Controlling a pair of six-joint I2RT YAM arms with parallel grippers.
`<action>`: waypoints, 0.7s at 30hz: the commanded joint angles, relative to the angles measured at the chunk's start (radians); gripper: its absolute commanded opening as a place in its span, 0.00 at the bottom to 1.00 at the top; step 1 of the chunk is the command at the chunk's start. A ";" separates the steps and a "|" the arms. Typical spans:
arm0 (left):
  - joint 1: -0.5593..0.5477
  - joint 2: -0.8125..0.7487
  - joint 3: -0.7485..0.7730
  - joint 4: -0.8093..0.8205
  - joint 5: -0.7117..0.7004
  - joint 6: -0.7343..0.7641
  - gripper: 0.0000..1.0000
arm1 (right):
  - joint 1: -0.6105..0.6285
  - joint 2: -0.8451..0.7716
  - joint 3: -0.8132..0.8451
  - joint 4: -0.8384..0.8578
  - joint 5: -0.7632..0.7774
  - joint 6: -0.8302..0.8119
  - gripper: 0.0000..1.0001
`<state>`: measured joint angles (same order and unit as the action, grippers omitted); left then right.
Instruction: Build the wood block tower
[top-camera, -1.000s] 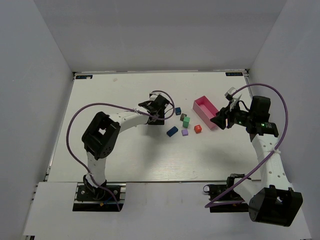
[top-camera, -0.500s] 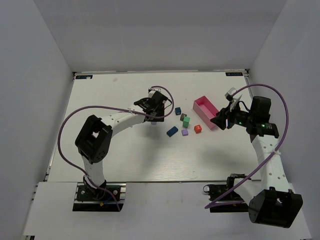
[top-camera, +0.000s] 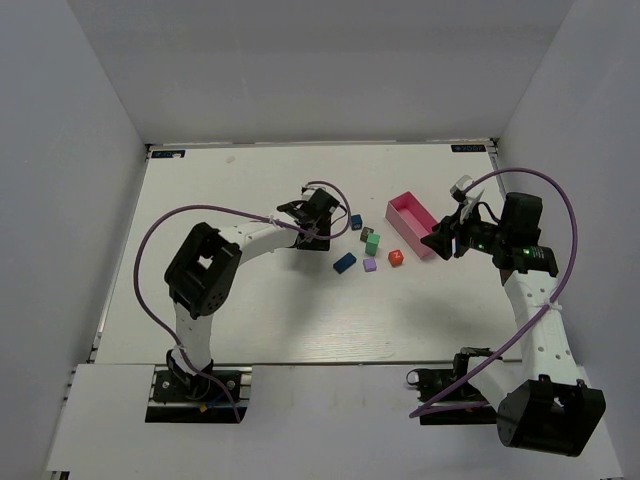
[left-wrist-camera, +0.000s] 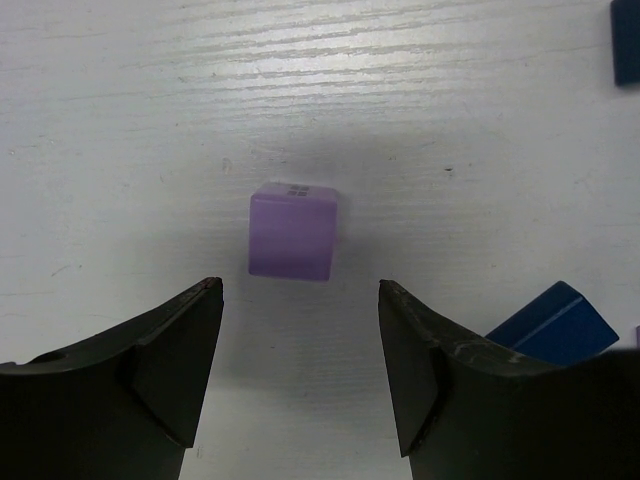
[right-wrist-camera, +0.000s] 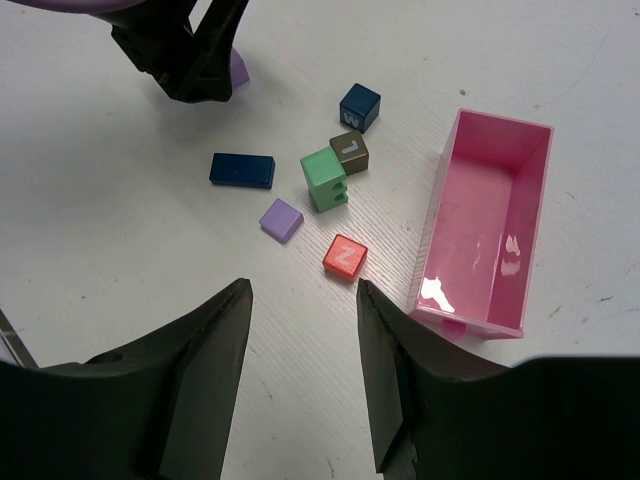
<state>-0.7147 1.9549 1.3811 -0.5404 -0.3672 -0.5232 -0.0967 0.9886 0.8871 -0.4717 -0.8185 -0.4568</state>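
Hovering over the bench (left-wrist-camera: 120, 120), my left jaws stand apart just short of the lilac cube (left-wrist-camera: 292, 232); my right jaws gape above the pink tray (right-wrist-camera: 490, 200).

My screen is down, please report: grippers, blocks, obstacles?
Left gripper open, lilac cube just ahead, ungripped. Right gripper open, empty, near pink tray. No tower yet. Blue brick close beside left gripper.

Seven wood blocks (right-wrist-camera: 325, 178) are lying on the surface (right-wrist-camera: 120, 260): two lilac (right-wrist-camera: 281, 219), two blue (right-wrist-camera: 242, 170), one green, one brown (right-wrist-camera: 350, 150), one red (right-wrist-camera: 345, 256); one pink tray (right-wrist-camera: 490, 200) is sitting nearby.
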 joint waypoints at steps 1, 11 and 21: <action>0.006 -0.010 0.042 0.017 0.014 0.011 0.74 | -0.001 -0.013 0.001 0.007 -0.025 -0.011 0.52; 0.006 0.021 0.042 0.028 0.014 0.011 0.73 | -0.003 -0.011 0.000 0.007 -0.025 -0.014 0.52; 0.006 0.030 0.042 0.037 0.014 0.000 0.70 | -0.003 -0.011 -0.002 0.008 -0.027 -0.016 0.52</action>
<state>-0.7147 1.9759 1.3907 -0.5217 -0.3557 -0.5201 -0.0971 0.9886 0.8864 -0.4717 -0.8192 -0.4599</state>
